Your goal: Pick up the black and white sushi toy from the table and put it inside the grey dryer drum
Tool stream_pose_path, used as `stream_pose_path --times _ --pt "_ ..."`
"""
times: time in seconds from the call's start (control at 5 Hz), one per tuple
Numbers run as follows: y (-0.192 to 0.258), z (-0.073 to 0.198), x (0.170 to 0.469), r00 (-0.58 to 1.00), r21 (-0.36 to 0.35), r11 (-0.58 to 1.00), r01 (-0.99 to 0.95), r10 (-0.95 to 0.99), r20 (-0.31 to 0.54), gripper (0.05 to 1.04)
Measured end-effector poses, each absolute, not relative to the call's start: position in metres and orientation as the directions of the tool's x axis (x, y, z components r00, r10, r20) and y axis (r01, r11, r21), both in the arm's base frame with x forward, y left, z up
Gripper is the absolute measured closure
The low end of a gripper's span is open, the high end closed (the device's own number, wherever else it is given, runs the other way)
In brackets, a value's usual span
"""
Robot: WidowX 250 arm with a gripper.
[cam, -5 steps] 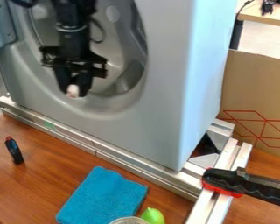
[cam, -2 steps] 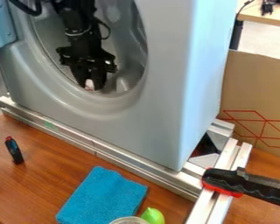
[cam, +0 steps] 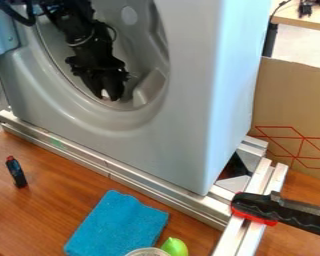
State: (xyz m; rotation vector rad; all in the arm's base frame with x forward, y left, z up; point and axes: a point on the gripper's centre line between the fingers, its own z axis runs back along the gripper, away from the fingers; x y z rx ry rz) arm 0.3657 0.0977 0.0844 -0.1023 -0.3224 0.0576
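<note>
The black gripper (cam: 106, 95) hangs inside the round opening of a grey washer-like machine (cam: 186, 100), near the opening's lower rim. Its fingers are closed on a small whitish object (cam: 105, 93), of which only a bit shows between the tips. Just right of the gripper is a raised grey fin (cam: 148, 87) on the drum's inner wall.
Metal rails (cam: 142, 186) run along the machine's foot. On the wooden table (cam: 49, 212) lie a blue cloth (cam: 117, 225), a small black tool with a red tip (cam: 16, 171), a green object (cam: 175, 246) and a round lid (cam: 148, 252). A black-and-red clamp (cam: 255, 207) grips the right rail.
From the opening's left part, the gripper has moved right and deeper into the drum, whitish object still between its fingers. Since the later earlier frame it has shifted only slightly, with the arm tilted more.
</note>
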Motion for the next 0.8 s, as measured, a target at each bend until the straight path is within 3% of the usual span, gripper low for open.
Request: stream_pose_path --times 0.2,0.4,0.6,0.8 --pt "0.096 0.086 0.356 0.953 -0.111 0.991 -0.073 0.102 0.287 0.302" --pt "0.087 0.079 0.33 0.964 -0.131 0.986 -0.107 0.135 0.229 0.093" --pt "0.076 0.09 0.313 0.959 -0.158 0.984 -0.086 0.125 0.256 0.078" --pt "0.081 0.103 0.283 0.966 -0.079 0.988 -0.134 0.148 0.212 0.083"
